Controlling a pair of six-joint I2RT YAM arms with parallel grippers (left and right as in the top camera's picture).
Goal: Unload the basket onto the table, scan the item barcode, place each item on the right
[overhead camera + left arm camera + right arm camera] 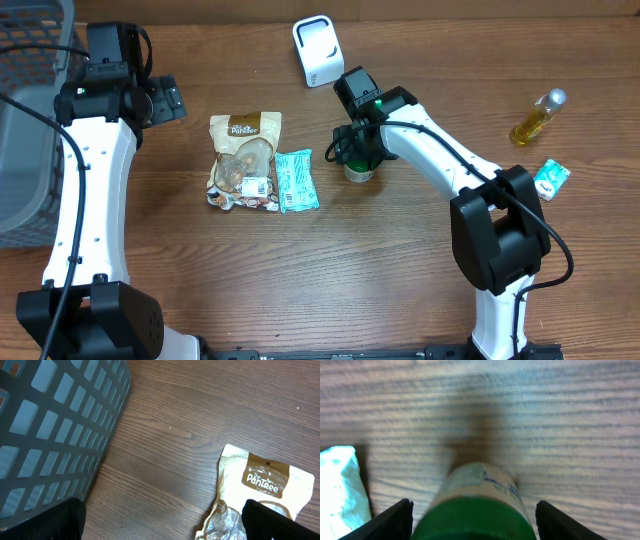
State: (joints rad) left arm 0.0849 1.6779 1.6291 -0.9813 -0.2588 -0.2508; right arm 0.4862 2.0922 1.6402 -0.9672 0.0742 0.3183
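Overhead alone shows the white scanner [318,50].

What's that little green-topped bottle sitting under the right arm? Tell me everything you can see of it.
The bottle is small and round, with a green cap and a pale label whose blue print is too blurred to read. It stands upright on the wooden table, just right of a teal packet and apart from it. The right gripper straddles it, one finger on each side; contact cannot be confirmed.
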